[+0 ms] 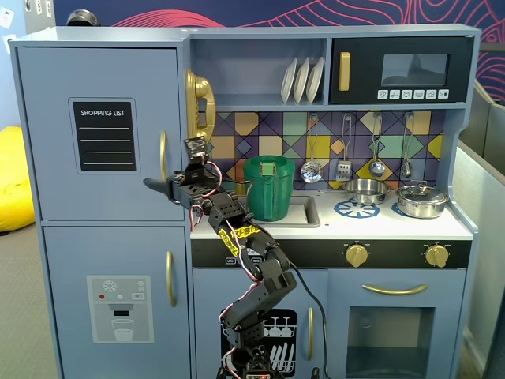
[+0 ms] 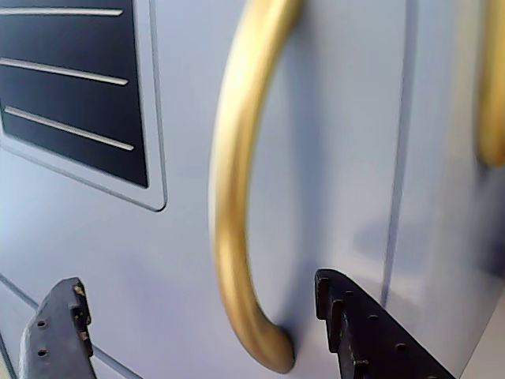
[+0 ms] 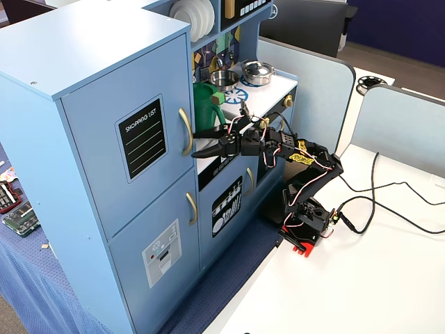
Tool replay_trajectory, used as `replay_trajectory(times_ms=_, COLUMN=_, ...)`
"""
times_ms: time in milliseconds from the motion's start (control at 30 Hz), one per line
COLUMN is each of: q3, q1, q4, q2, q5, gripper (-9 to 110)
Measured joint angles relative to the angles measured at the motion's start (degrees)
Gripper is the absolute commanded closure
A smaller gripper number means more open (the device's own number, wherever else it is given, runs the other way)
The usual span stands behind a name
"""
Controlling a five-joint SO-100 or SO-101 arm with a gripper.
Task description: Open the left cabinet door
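The left cabinet door [image 1: 99, 130], a blue-grey panel with a black "SHOPPING LIST" board [image 1: 103, 136], is seen shut at the upper left of the toy kitchen in a fixed view, its curved gold handle [image 1: 163, 155] set near its right edge. The gripper [image 1: 162, 187] is held level at the foot of that handle, its 2 fingers spread apart and grasping nothing. In the wrist view the handle [image 2: 237, 197] is framed between the 2 dark fingers [image 2: 363, 332], the lower end of the handle lying in the gap; whether either finger touches it cannot be told.

The approach is judged to be nearly complete and the grasp not yet made. The next move is judged to call for the fingers to be closed around the handle, or 1 hooked behind it, followed by a pull along an arc away from the cabinet, the hinge presumably lying on the door's far left edge.

The lower door with the dispenser picture [image 1: 120, 308] and the green pitcher [image 1: 268, 188] on the counter are shown only by the fixed views. From the other fixed view the arm's base [image 3: 306, 223] is seen on a white table [image 3: 361, 292] in front of the cabinet, with the gripper [image 3: 201, 142] level with the handle [image 3: 185, 131]. Only the wrist view shows the alignment of fingers and handle.
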Motion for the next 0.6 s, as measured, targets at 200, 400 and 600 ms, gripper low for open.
replay_trajectory(times_ms=200, q3=-2.6, q1=-0.6, q4=0.3, q2=-3.5, q5=-5.8, gripper=70)
replay_trajectory(times_ms=400, q3=-3.1, q1=-2.5, q4=0.3, q2=-5.0, q5=-9.8, gripper=71)
replay_trajectory(times_ms=600, q3=-5.3, q1=-5.4, q4=0.0, q2=-5.4, q5=-11.7, gripper=71)
